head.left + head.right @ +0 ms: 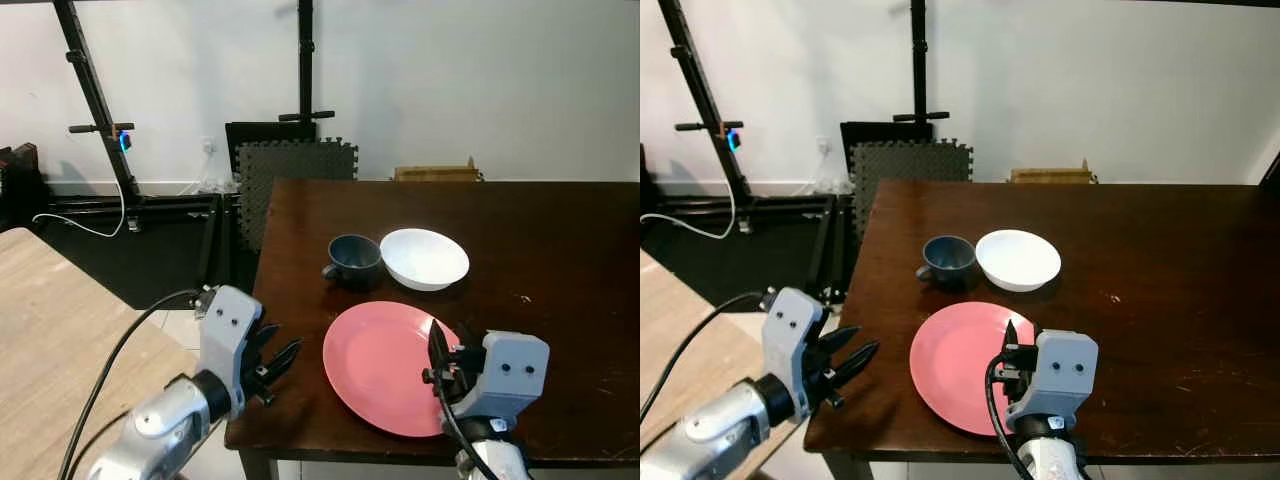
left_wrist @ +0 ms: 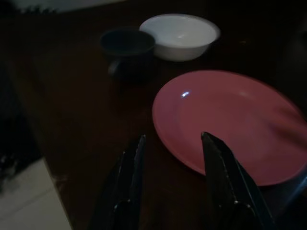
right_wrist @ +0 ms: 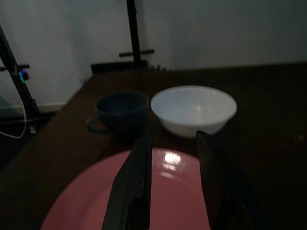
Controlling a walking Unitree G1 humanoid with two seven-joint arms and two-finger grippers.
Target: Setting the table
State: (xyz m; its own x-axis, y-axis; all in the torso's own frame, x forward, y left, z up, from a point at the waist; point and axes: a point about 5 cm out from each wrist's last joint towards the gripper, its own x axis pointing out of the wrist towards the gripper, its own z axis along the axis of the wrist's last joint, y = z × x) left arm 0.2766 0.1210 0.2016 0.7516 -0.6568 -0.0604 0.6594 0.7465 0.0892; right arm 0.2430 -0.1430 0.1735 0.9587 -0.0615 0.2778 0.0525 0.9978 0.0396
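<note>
The right gripper (image 3: 172,139) hangs over the near right part of the pink plate (image 1: 385,365), its two black fingers (image 3: 132,184) apart with nothing between them, pointing toward the far side of the table (image 1: 560,260). The left gripper (image 2: 171,140) sits at the table's near left corner, just left of the plate, fingers also spread and empty, aimed across the plate's near left edge.

The plate lies flat on the dark brown table close to its near edge. Beyond it, farther from the robot, stand a dark blue cup (image 1: 354,259) on the left and a white bowl (image 1: 424,257) on the right, just beside each other; the cup's handle points left. Whether cup and bowl touch cannot be told.

Left of the table is a light wooden surface (image 1: 50,320). Against the far white wall stand black metal stands (image 1: 95,100) and a grey foam mat (image 1: 295,175), with a white cable (image 1: 85,228) on the dark floor
</note>
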